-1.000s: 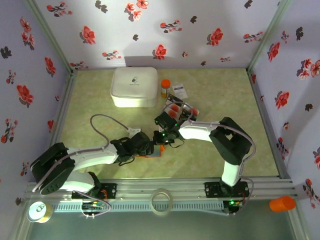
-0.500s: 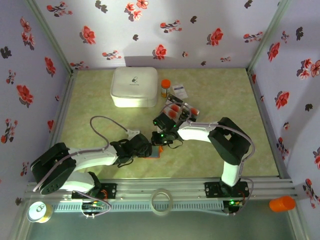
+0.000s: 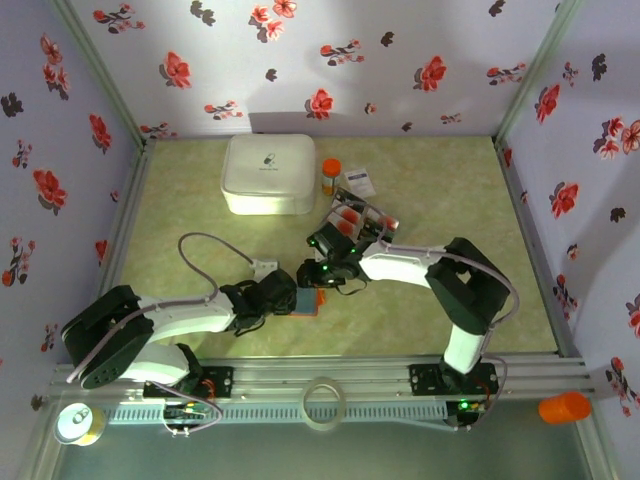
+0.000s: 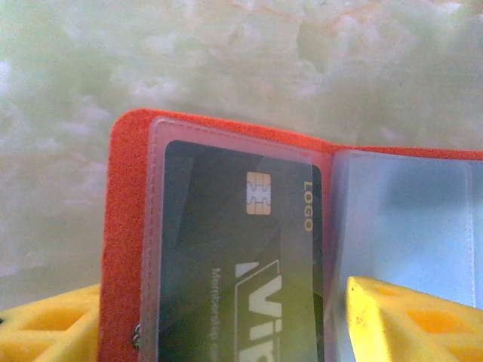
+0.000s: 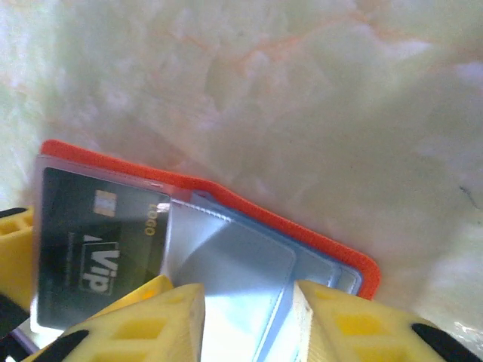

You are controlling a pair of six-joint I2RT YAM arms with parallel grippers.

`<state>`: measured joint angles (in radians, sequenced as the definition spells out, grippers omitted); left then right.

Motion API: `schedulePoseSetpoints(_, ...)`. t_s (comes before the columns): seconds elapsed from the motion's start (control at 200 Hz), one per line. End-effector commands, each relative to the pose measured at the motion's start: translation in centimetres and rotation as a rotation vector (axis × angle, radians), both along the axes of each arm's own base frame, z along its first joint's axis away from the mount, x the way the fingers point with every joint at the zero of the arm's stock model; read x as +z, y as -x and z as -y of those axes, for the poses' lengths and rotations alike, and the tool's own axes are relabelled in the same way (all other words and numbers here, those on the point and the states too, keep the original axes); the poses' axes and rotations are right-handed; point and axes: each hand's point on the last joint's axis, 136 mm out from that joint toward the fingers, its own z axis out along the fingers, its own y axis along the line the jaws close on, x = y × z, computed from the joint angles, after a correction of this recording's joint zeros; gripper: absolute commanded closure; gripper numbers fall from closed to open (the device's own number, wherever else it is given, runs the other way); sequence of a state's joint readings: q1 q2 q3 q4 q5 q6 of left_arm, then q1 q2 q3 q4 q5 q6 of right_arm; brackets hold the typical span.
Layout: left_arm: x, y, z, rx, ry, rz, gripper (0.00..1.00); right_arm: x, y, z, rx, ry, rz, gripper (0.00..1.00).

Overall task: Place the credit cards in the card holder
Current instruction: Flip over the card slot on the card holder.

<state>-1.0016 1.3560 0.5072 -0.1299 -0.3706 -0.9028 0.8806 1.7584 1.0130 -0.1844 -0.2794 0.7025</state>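
Note:
The card holder [image 3: 311, 301] lies open on the green table, orange-red outside [image 4: 124, 226] and light blue inside [image 5: 249, 260]. A dark credit card [image 4: 226, 249] with a gold chip sits in the clear sleeve of its left page [image 5: 83, 241]. My left gripper [image 4: 219, 296] is open, one yellow finger at the holder's left edge and one finger [image 4: 400, 317] on the blue page. My right gripper [image 5: 245, 313] is open just above the right page, a clear sleeve between its fingers [image 5: 162, 320]. Both grippers [image 3: 292, 298] [image 3: 318, 272] meet at the holder. Loose credit cards [image 3: 355, 218] lie behind.
A big white rounded box [image 3: 267, 173] stands at the back left, an orange-capped bottle [image 3: 330, 176] and a small white card [image 3: 358, 183] beside it. Flowered walls close the table on three sides. A tape roll [image 3: 323, 402] sits on the front rail.
My right gripper has opened over the right page. My left gripper's fingers have come closer together around the holder's left page. The holder has stayed in place.

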Motion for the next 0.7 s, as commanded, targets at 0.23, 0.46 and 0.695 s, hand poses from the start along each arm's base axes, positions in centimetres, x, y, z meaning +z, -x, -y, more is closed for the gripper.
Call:
schedulePoseSetpoints(0.23, -1.1, 0.8, 0.3, -0.031, 0.005, -0.025, 0.33, -0.3, -0.1, 0.2, -0.084, -0.046, -0.026, 0.58)
schedulePoseSetpoints(0.46, -1.2, 0.8, 0.3, -0.03, 0.005, -0.025, 0.32, -1.1, -0.4, -0.7, -0.093, -0.069, -0.047, 0.58)
schedulePoseSetpoints(0.695, -1.3, 0.8, 0.2, -0.027, 0.007, -0.022, 0.31, -2.5, -0.2, -0.8, -0.109, -0.07, -0.083, 0.56)
